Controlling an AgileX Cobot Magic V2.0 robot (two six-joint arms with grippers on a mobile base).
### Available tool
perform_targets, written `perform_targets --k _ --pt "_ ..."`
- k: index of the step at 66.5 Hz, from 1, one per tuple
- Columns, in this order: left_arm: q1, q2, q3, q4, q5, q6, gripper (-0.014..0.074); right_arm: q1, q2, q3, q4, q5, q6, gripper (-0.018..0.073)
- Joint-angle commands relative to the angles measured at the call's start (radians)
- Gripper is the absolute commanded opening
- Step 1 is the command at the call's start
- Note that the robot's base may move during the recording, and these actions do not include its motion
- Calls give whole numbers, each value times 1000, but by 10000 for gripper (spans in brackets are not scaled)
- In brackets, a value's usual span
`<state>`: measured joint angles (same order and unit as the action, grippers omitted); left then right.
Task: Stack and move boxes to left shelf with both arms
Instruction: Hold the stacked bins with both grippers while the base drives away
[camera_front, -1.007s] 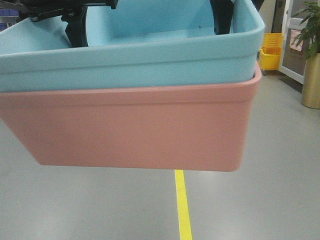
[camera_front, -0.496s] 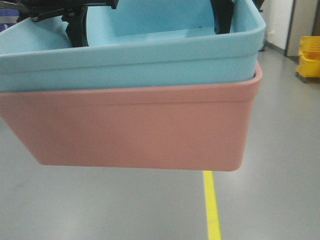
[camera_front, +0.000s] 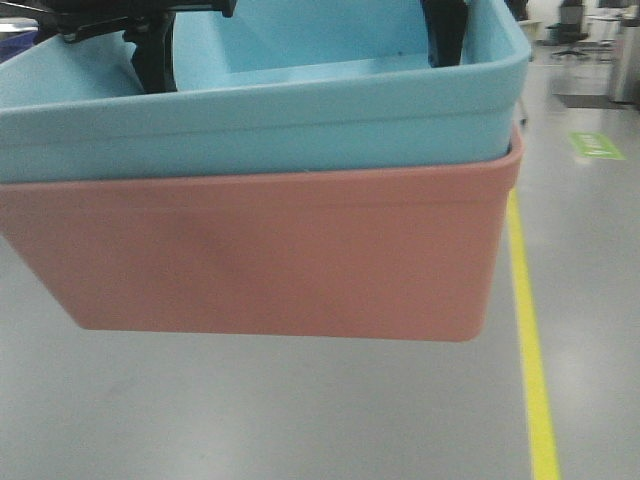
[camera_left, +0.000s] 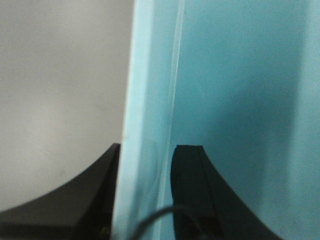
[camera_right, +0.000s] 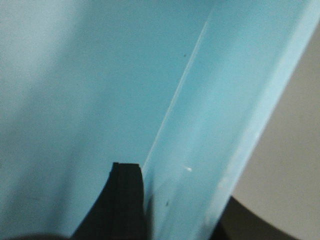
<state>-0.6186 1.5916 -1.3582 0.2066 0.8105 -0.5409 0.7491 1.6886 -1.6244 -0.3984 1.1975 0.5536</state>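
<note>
The left gripper (camera_left: 152, 155) has its jaws clenched on the side wall of the light blue tub (camera_left: 240, 85): one black finger (camera_left: 192, 190) lies against the inner face and the other presses from outside, with the pale rim running up between them. The right gripper (camera_right: 180, 200) grasps the opposite wall of the same tub in the same way, one dark finger (camera_right: 125, 200) inside against the blue surface and the other only partly seen beyond the outer edge at the lower right. In the front view both grippers show only as black parts reaching down over the tub's top edge, the left (camera_front: 155, 50) near the far left corner and the right (camera_front: 445, 30) near the far right corner. The light blue tub sits nested inside the salmon pink tub (camera_front: 280, 255), its upper band and rim standing above the pink rim. The stacked pair hangs clear of the grey floor (camera_front: 250, 410), tilted slightly and filling most of the front view. A yellow line (camera_front: 532, 340) runs along the floor to the right of the tubs, and a green marking (camera_front: 597, 146) lies farther off beyond it.
</note>
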Motion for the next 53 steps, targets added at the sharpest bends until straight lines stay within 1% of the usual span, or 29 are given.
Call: perform_targets --k 1,53 --pt "-60 -55 -58 -101 -238 44 -10 36 -36 -47 74 -277 -28 55" --pt "-60 -55 -58 -101 -238 44 -10 36 -36 -47 74 -275 -28 55"
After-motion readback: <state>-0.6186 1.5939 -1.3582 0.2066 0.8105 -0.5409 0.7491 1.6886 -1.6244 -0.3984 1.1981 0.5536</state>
